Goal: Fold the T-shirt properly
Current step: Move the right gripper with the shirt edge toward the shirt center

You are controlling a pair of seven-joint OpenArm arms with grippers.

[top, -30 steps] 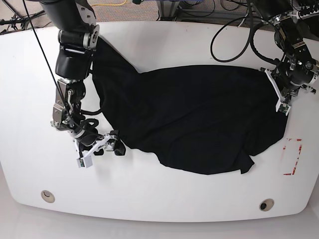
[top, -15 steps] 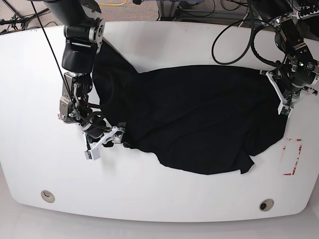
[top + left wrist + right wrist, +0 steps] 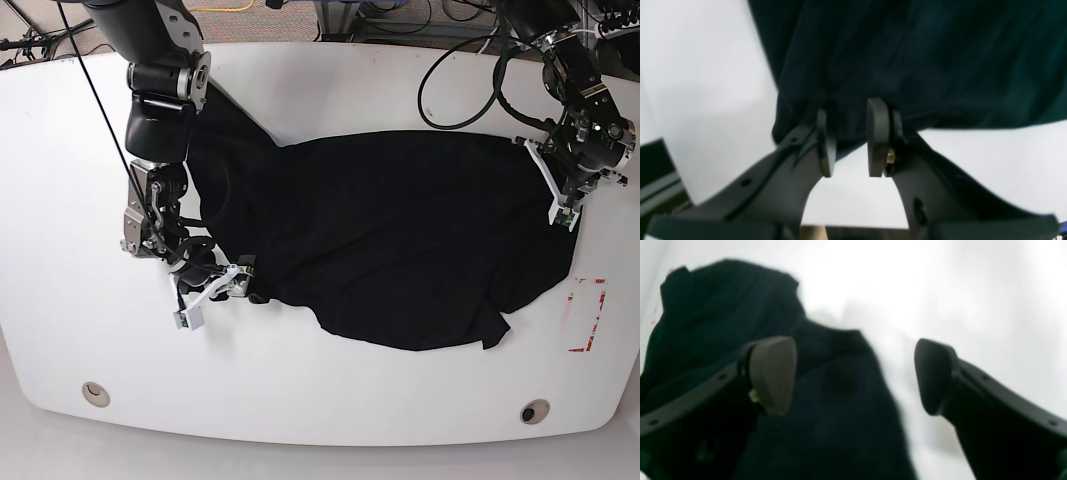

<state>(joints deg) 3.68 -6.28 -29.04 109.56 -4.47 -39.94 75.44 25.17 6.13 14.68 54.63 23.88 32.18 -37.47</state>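
The T-shirt (image 3: 400, 240) is seen spread in a crumpled black mass across the middle and right of the white table (image 3: 320, 400) in the base view, with one part drawn up toward the upper left under a dark arm. At the lower left of the cloth the right gripper (image 3: 215, 292) is held low, its jaws set wide apart — in the right wrist view the two pads (image 3: 773, 373) stand clear of each other above the fabric, with nothing between them. At the right edge of the cloth the left gripper (image 3: 562, 205) is placed; in the left wrist view its pads (image 3: 877, 136) are parted by a narrow gap at the shirt's hem, and the cloth lies just beyond them — no grip on it can be made out. A red marking (image 3: 588, 315) is seen at the table's right edge.
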